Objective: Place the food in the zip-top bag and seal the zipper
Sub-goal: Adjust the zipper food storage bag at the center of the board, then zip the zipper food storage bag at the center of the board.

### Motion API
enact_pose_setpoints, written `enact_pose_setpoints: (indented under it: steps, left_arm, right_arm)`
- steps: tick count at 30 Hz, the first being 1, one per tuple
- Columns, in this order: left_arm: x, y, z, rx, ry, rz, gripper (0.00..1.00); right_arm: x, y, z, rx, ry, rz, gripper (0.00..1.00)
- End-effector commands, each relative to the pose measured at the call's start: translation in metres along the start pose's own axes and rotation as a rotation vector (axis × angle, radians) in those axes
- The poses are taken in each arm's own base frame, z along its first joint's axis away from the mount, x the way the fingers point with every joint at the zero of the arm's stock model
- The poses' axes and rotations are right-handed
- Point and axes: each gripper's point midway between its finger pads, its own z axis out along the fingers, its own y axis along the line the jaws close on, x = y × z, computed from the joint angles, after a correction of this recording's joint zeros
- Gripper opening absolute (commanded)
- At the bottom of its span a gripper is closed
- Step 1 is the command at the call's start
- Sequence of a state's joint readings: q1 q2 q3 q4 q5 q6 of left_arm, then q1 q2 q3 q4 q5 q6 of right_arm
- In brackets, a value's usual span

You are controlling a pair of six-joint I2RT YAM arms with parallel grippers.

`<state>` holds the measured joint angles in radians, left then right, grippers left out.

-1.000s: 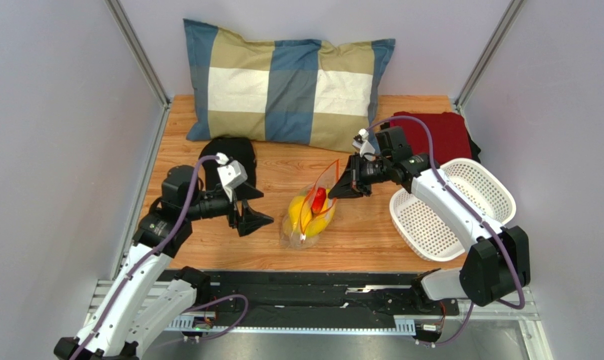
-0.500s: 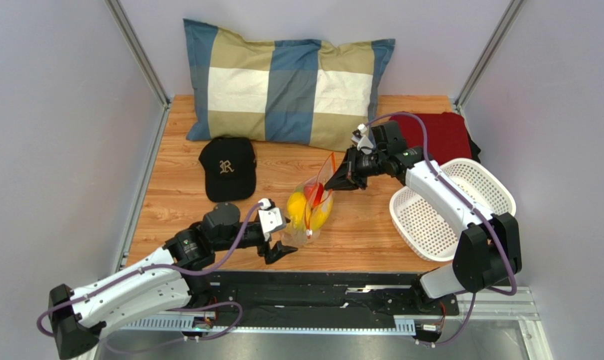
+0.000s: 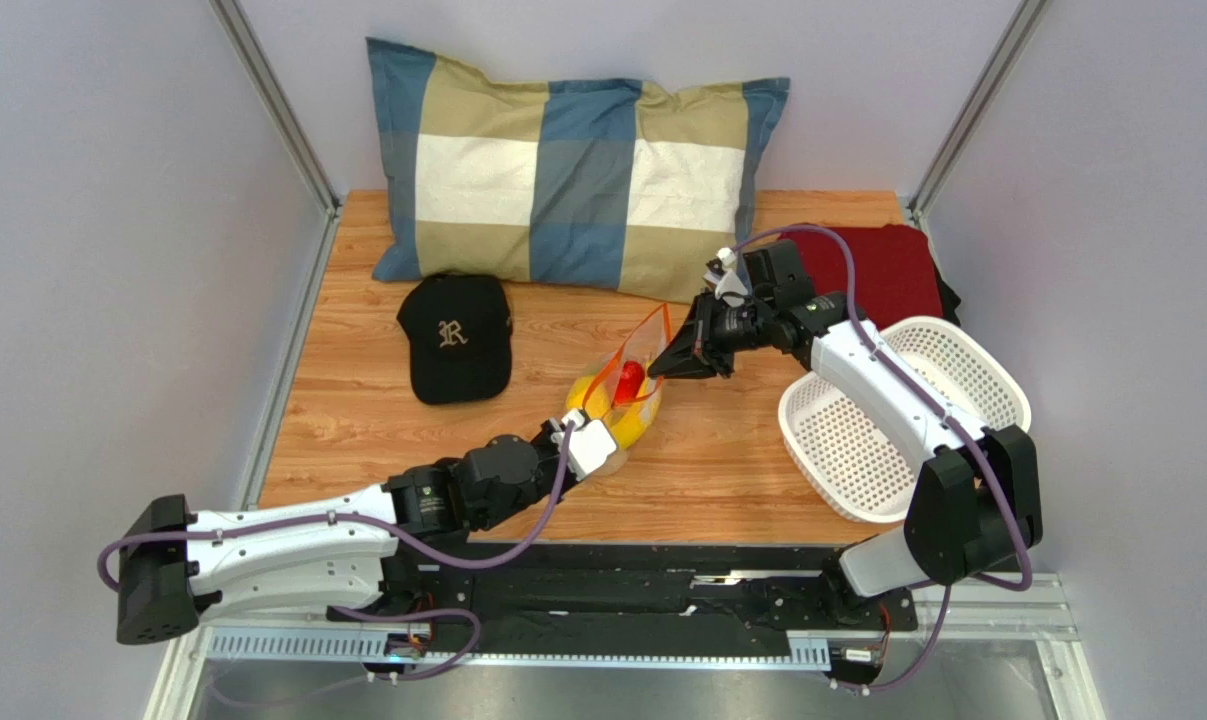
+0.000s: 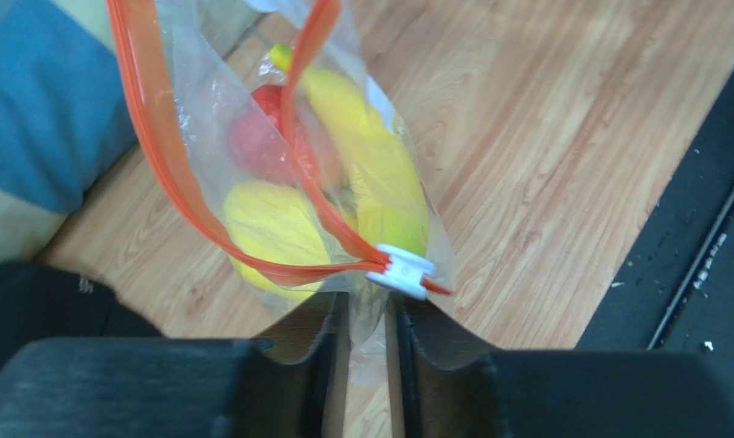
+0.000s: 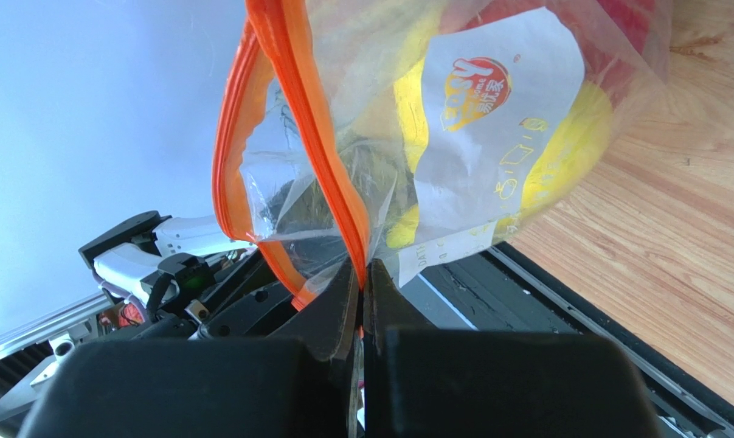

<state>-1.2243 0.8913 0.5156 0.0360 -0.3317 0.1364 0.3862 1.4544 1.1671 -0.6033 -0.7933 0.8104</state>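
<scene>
While the right pincer (image 5: 361, 274) clamps the zipper (image 5: 299, 91), a label (image 5: 498, 119) half-hides food (image 5: 571, 146).

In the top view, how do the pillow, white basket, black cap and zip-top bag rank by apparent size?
Largest: pillow
Next: white basket
Last, about alike: black cap and zip-top bag; the bag is partly hidden, so unranked.

Left wrist view: zip-top bag (image 4: 206, 100) mouth running off top edge. My left gripper (image 4: 366, 315) blurring dark at bottom, film sitting in gap, cannot tell if I am pinching. Right wrist view: white label (image 5: 489, 137) masking food (image 5: 562, 146), bag top cropping out. Top view: red cloth (image 3: 883, 267) partly hiding behind basket (image 3: 1000, 375).
</scene>
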Motion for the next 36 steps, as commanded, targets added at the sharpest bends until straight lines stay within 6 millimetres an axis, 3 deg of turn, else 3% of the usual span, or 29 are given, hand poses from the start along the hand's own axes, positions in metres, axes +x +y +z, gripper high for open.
enact_pose_setpoints:
  steps: [1, 2, 3, 7, 8, 9, 10, 14, 15, 17, 18, 20, 22, 24, 26, 30, 36]
  left_arm:
    - [-0.042, 0.030, -0.020, -0.104, -0.133, -0.043, 0.10]
    - [-0.043, 0.024, -0.023, -0.055, -0.142, -0.042, 0.04]
    - [-0.048, 0.029, -0.026, -0.044, -0.153, -0.054, 0.00]
    - [-0.064, 0.017, -0.049, 0.128, -0.231, -0.052, 0.00]
    - [-0.063, 0.014, -0.053, 0.150, -0.236, -0.041, 0.00]
    - [-0.064, 0.010, -0.057, 0.186, -0.245, -0.029, 0.00]
    - [-0.067, 0.005, -0.062, 0.221, -0.263, -0.026, 0.00]
    - [-0.064, -0.003, -0.071, 0.312, -0.251, -0.069, 0.00]
    - [-0.066, -0.004, -0.073, 0.329, -0.257, -0.077, 0.00]
    - [-0.068, -0.010, -0.076, 0.385, -0.270, -0.084, 0.00]
    - [-0.071, -0.012, -0.077, 0.405, -0.276, -0.086, 0.00]
    - [-0.073, -0.022, -0.081, 0.478, -0.279, -0.070, 0.00]
    - [-0.075, -0.029, -0.083, 0.531, -0.281, -0.057, 0.00]
    - [-0.076, -0.033, -0.086, 0.566, -0.283, -0.041, 0.00]
    - [-0.077, -0.036, -0.087, 0.590, -0.286, -0.030, 0.00]
    - [-0.083, -0.040, -0.091, 0.638, -0.296, -0.011, 0.00]
    - [-0.082, -0.051, -0.097, 0.723, -0.290, 0.012, 0.00]
  right_arm:
    - [-0.012, 0.005, -0.012, -0.018, -0.052, -0.043, 0.00]
    - [-0.014, 0.003, -0.013, -0.017, -0.058, -0.067, 0.02]
    - [-0.017, 0.001, -0.017, -0.014, -0.068, -0.073, 0.19]
    - [-0.022, 0.004, -0.034, -0.034, -0.074, -0.178, 0.40]
    - [-0.023, 0.010, -0.040, -0.055, -0.079, -0.262, 0.47]
    - [-0.023, 0.012, -0.048, -0.062, -0.081, -0.286, 0.63]
    - [-0.020, 0.018, -0.054, -0.089, -0.070, -0.334, 0.68]
    - [-0.012, 0.038, -0.081, -0.115, -0.117, -0.680, 0.82]
    - [-0.014, 0.040, -0.087, -0.104, -0.150, -0.838, 0.91]
    - [-0.006, 0.053, -0.102, -0.108, -0.216, -1.067, 0.96]
    - [0.000, 0.056, -0.101, -0.116, -0.230, -1.175, 1.00]
    - [0.014, 0.068, -0.111, -0.119, -0.295, -1.464, 1.00]
    - [0.032, 0.072, -0.102, -0.141, -0.282, -1.709, 1.00]
    - [0.061, 0.074, -0.093, -0.194, -0.216, -1.855, 1.00]
    - [0.072, 0.072, -0.084, -0.203, -0.166, -1.971, 1.00]
    - [0.102, 0.072, -0.058, -0.294, -0.044, -2.098, 1.00]
    - [0.119, 0.081, -0.031, -0.355, 0.030, -2.217, 1.00]
